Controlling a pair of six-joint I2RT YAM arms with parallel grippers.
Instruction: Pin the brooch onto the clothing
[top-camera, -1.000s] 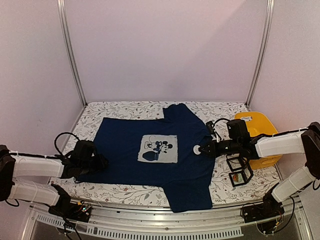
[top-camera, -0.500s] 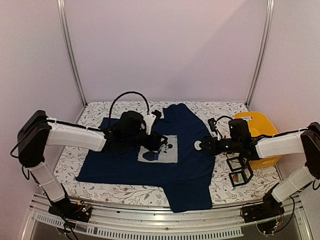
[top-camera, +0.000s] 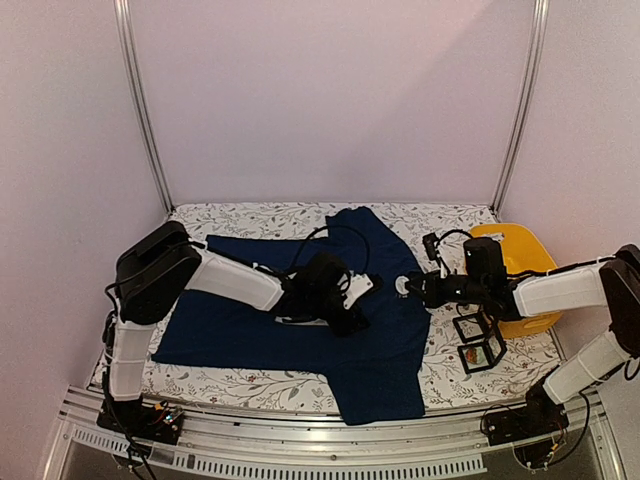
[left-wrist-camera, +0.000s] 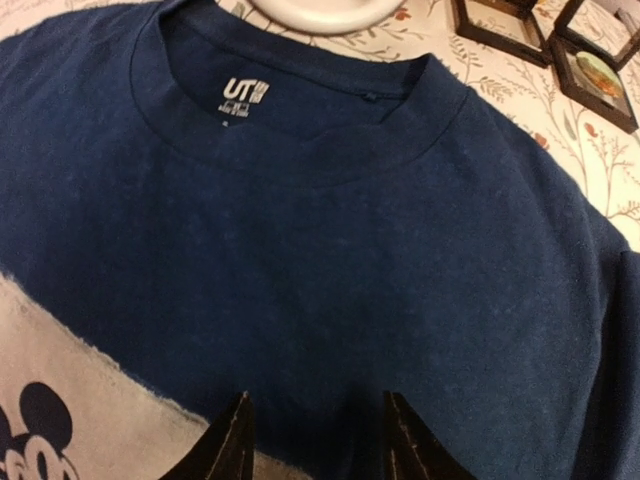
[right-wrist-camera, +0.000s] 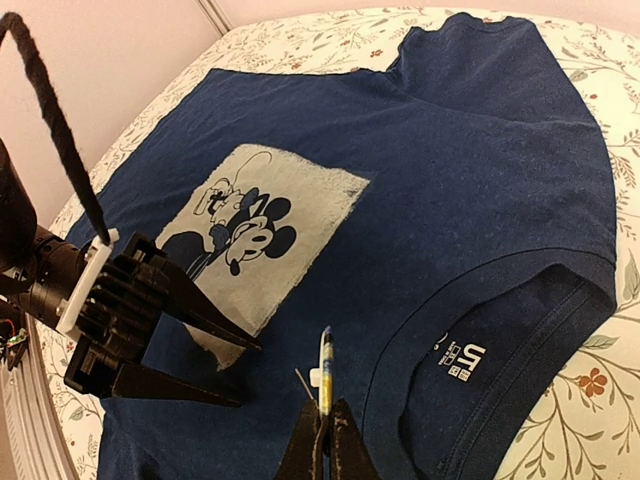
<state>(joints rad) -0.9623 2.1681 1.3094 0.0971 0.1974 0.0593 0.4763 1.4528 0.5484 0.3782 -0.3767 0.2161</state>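
Navy cotton covers most of the table: the T-shirt (top-camera: 230, 330) lies flat, chest up, on the floral tablecloth (top-camera: 240, 218), with its neck toward the right arm. Here's the left gripper (left-wrist-camera: 315, 425), jaws apart, low over the chest between the pale mouse print (right-wrist-camera: 255, 235) and the collar (left-wrist-camera: 300, 150). Whether its tips touch the fabric, I can't tell. My read is that it's there to press the cloth down or pinch up a fold, so the pin has something taut to bite.

On the other side, the right gripper (right-wrist-camera: 328, 428) is clamped tight on the brooch (right-wrist-camera: 324, 368). It holds it edge-on just off the neckline, with the thin pin (right-wrist-camera: 303, 382) sticking out free. That grip leaves the point exposed toward the shirt, which is what piercing calls for. The brooch isn't on the fabric yet.

Beyond the shirt's edge sit small black-framed boxes (top-camera: 480, 342) and a yellow tray (top-camera: 520, 250), well out of the way.
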